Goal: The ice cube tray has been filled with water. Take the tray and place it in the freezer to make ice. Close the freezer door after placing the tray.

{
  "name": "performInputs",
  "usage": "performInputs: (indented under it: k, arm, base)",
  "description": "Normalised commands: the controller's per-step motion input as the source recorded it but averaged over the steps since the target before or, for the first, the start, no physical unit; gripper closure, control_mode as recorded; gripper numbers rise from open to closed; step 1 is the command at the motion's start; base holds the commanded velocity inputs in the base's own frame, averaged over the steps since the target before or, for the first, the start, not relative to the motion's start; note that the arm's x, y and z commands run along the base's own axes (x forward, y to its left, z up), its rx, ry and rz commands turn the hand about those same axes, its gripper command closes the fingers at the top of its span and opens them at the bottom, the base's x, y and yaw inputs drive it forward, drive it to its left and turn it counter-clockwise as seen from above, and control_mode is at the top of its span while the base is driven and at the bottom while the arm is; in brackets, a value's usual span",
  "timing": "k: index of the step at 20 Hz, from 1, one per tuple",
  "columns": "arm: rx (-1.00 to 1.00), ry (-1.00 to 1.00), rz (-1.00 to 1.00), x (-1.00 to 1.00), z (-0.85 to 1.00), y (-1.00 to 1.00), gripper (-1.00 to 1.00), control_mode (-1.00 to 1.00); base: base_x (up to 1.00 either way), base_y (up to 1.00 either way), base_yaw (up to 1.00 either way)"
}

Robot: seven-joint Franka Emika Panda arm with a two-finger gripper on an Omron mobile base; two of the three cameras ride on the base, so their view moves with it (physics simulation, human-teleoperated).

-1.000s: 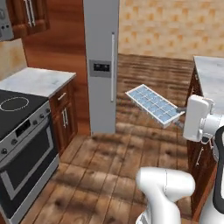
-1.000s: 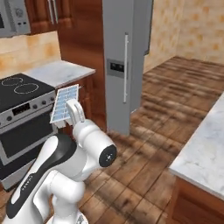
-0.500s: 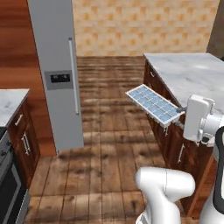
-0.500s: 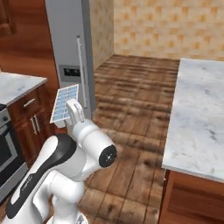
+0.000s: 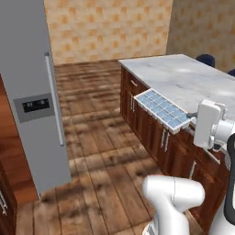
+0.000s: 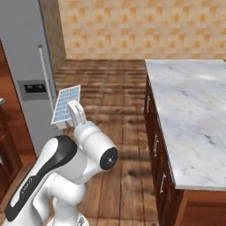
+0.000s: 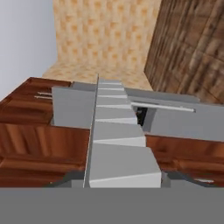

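The small flat white ice cube tray (image 5: 163, 110) with its grid of pale blue water-filled cells (image 5: 159, 109) is held up in the air, well above the brown wooden plank floor (image 5: 98, 137), clamped at one short end by the pincer (image 5: 192, 120) of the white arm. The pincer is closed on the tray's edge, and the tray sticks out from it, tilted with its far end slightly higher. In the left base view the tray hangs just in front of the edge of the grey-white marble-topped island desk (image 5: 183, 78) with dark brown wooden cabinet fronts (image 5: 151, 126), without touching it.

In the right base view the same tray (image 6: 66, 104) is held nearly level above the arm's white wrist, between the desk (image 6: 190, 114) to the right and the tall grey freezer (image 6: 26, 66) to the left. The narrow grey freezer door (image 5: 34, 92) with its long vertical bar handle (image 5: 55, 98) and dark dispenser panel (image 5: 33, 105) is open, and stands well apart from the tray. An orange-patterned tiled wall (image 5: 105, 27) closes the room at the back.

In the hand view the tray (image 7: 114, 131) runs away from the camera as a row of grey-white stepped cells seen edge-on, with the grey freezer front and its bar handle (image 7: 162, 107) lying crosswise behind it.
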Motion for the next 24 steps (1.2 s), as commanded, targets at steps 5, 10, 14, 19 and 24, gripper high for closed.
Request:
performInputs:
  k: [5,10,14,19,24]
  arm:
    - [0.00,0.00,0.00,0.00,0.00,0.00,1.00,1.00]
    - [0.00,0.00,0.00,0.00,0.00,0.00,1.00,1.00]
    - [0.00,0.00,0.00,0.00,0.00,0.00,1.00,1.00]
    - [0.00,0.00,0.00,0.00,0.00,0.00,1.00,1.00]
    - [0.00,0.00,0.00,0.00,0.00,0.00,1.00,1.00]
  base:
    - [0.83,0.48,-0.24]
    - [0.90,0.45,-0.13]
    - [0.92,0.33,-0.02]
    - [0.87,0.19,0.01]
    - [0.86,0.16,0.06]
